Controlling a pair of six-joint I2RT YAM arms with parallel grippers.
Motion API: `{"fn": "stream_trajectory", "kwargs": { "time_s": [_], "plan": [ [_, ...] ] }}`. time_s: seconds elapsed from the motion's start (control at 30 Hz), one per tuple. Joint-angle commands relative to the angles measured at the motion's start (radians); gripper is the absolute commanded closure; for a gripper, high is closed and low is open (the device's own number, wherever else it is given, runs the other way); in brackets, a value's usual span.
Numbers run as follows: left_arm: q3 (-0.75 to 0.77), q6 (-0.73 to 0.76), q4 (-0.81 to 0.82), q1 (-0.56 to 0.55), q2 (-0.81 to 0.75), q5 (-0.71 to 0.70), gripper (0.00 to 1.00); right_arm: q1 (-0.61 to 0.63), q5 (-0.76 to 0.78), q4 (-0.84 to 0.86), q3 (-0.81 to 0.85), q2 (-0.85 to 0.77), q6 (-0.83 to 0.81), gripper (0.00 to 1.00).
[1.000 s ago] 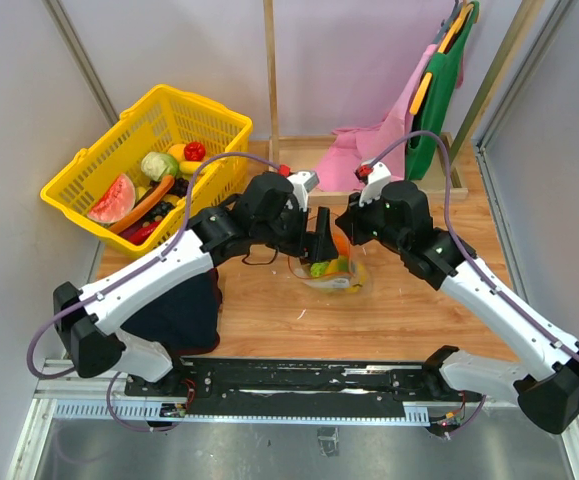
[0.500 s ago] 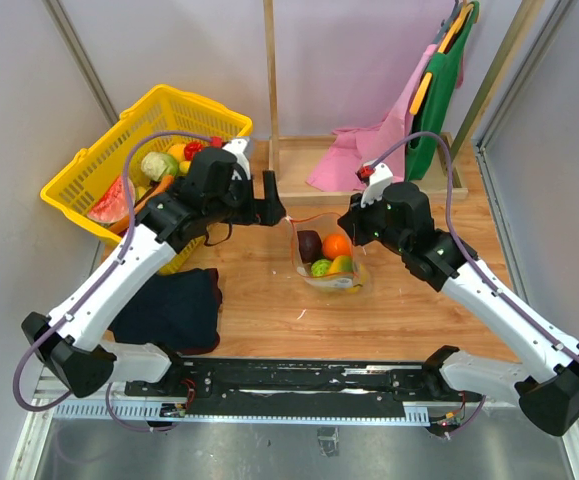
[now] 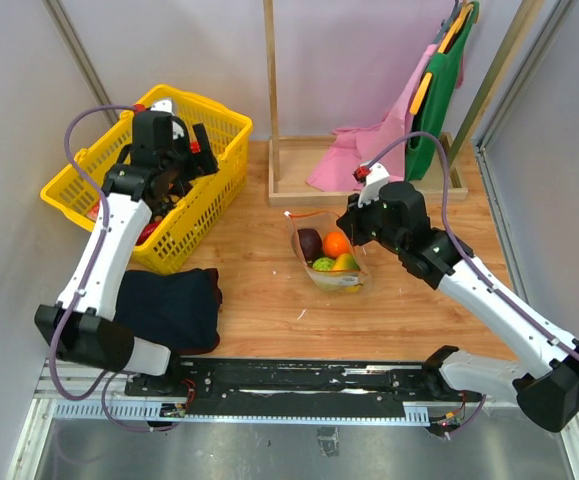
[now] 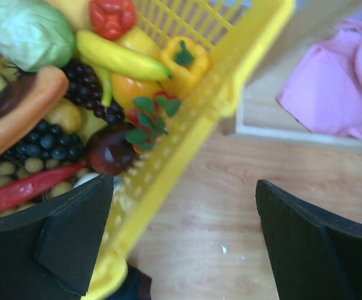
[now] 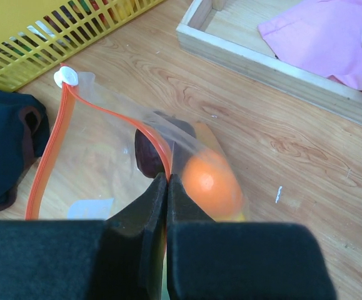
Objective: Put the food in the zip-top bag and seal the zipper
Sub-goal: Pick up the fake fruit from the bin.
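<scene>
The clear zip-top bag [image 3: 331,262] lies on the table and holds dark purple [image 3: 310,243], orange [image 3: 336,243], green and yellow toy food. My right gripper [image 3: 345,226] is shut on the bag's red-orange zipper strip [image 5: 74,125] and holds that edge up. In the right wrist view the gripper [image 5: 167,179] pinches the strip between the purple piece [image 5: 148,150] and the orange one [image 5: 213,181]. My left gripper [image 3: 201,152] is open and empty over the rim of the yellow basket [image 3: 214,125]. In the left wrist view its jaws [image 4: 184,244] straddle the basket's rim [image 4: 187,144].
The basket holds more toy food: a cabbage [image 4: 24,31], a banana [image 4: 118,56], a yellow pepper [image 4: 184,59], grapes and a dark plum [image 4: 109,150]. A dark cloth [image 3: 174,305] lies front left. A wooden tray [image 3: 294,185] with a pink cloth [image 3: 354,150] stands behind the bag.
My left arm has left the bag and swung left and back to the yellow basket, jaws open. My right gripper has stayed shut on the bag's edge.
</scene>
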Motion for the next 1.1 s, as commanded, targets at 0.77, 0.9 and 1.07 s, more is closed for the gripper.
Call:
{"fn": "stream_trajectory", "kwargs": {
  "time_s": [0.77, 0.9, 1.07],
  "plan": [
    [0.444, -0.008, 0.323, 0.247, 0.749, 0.047, 0.01, -0.015, -0.069, 0.080, -0.047, -0.038, -0.135, 0.99],
    [0.518, 0.000, 0.339, 0.253, 0.841, 0.034, 0.01, -0.015, -0.072, 0.084, -0.053, -0.037, -0.146, 0.99],
    [0.587, 0.004, 0.355, 0.261, 0.939, 0.058, 0.05, -0.015, -0.068, 0.085, -0.060, -0.035, -0.153, 0.99]
  ]
}}
